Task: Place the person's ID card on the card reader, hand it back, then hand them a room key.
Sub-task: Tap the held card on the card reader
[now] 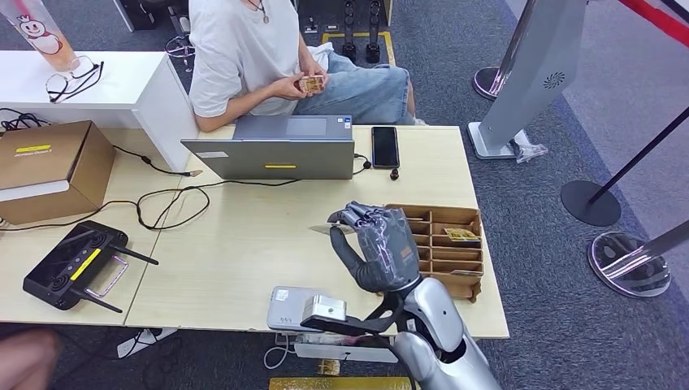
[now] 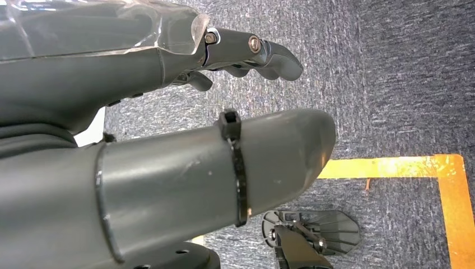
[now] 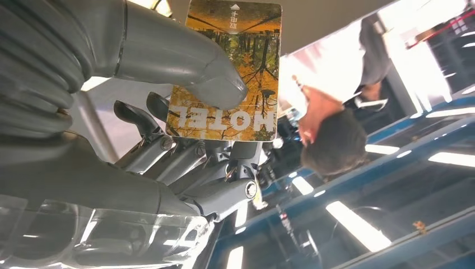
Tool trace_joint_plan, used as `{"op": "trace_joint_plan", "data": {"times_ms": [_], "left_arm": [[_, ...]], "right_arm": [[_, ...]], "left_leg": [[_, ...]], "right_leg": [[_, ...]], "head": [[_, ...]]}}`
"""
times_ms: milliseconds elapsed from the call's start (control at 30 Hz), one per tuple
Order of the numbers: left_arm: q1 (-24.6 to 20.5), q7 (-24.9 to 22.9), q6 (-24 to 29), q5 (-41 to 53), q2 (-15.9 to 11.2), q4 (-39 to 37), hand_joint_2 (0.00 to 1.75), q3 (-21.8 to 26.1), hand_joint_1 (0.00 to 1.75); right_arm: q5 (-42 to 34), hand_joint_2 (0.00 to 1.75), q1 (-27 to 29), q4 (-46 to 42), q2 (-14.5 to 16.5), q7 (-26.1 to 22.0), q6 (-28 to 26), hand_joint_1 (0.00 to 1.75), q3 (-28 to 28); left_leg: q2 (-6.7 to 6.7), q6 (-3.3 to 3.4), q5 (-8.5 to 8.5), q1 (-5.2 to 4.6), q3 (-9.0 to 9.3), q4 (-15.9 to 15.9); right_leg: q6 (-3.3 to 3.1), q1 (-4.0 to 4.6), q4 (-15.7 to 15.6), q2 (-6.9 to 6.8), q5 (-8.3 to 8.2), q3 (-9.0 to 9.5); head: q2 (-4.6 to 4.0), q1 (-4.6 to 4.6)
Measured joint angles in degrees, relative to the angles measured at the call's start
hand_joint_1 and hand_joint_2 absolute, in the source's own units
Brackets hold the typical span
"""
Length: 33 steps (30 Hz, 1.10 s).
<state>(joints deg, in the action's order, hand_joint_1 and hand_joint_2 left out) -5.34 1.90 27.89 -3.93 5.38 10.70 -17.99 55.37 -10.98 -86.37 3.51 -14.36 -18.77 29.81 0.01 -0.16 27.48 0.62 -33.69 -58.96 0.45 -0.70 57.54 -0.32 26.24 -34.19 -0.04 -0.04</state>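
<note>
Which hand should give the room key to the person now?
The right hand: it already pinches the room key above the table, raised toward the person. The left hand hangs over the floor, holding nothing.

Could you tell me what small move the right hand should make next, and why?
Probably extend forward over the table toward the seated person. The right hand already pinches the orange forest-print hotel key card clear of the brown slotted card tray, while the person holds another card in their lap.
</note>
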Motion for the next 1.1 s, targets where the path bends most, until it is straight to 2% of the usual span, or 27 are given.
{"op": "trace_joint_plan", "data": {"times_ms": [1100], "left_arm": [[-0.1,-0.7,-0.4,0.5,0.0,0.0,0.00,0.0,0.00]], "right_arm": [[-10.7,1.75,-1.5,2.3,0.0,-2.1,9.2,1.75,2.2]], "left_leg": [[0.00,0.00,0.00,0.00,0.00,0.0]], "right_leg": [[0.00,0.00,0.0,0.00,0.00,0.00]], "head": [[0.00,-0.01]]}}
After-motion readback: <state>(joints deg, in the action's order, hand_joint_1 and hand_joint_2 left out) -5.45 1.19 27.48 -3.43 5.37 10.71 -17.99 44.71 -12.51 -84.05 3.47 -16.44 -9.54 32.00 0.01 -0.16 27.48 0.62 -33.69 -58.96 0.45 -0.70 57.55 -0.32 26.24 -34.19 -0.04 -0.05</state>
